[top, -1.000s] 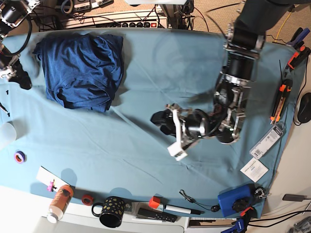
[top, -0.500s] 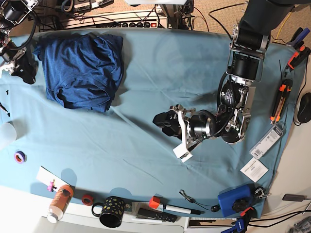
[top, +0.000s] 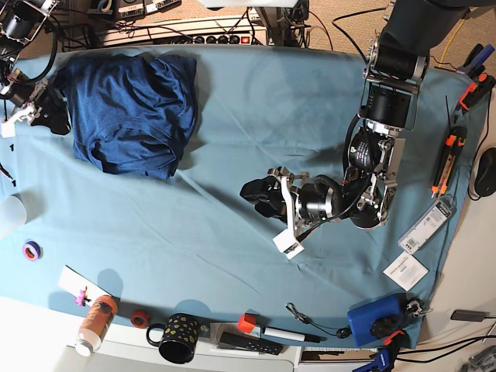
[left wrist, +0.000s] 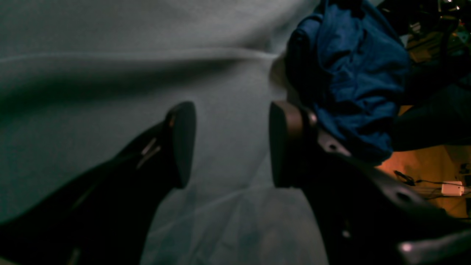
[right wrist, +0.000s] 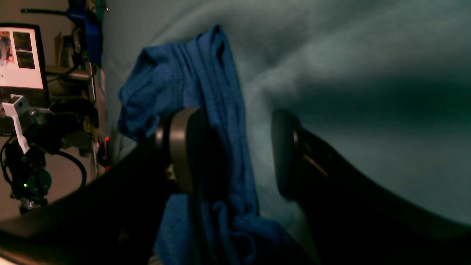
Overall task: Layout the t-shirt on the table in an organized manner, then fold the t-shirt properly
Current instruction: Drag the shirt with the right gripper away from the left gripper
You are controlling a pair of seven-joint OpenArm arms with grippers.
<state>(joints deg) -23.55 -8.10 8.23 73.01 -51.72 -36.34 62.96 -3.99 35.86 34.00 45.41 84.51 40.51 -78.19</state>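
Note:
The dark navy t-shirt lies bunched and creased at the far left of the table. My right gripper is at the shirt's left edge, open. In the right wrist view the t-shirt spreads behind and partly between the fingers, with nothing pinched in the right gripper. My left gripper hangs open over bare teal cloth near the table's middle, well apart from the shirt. In the left wrist view the left gripper has only cloth between its pads, and the t-shirt shows far off.
Along the front edge stand an orange bottle, a black dotted mug, small tape rolls and a blue box. Papers and an orange cutter lie at the right. A power strip runs behind the table.
My right gripper has moved right, up to the shirt's left edge. The left arm has shifted only slightly over the table's middle. Both grippers stayed open.

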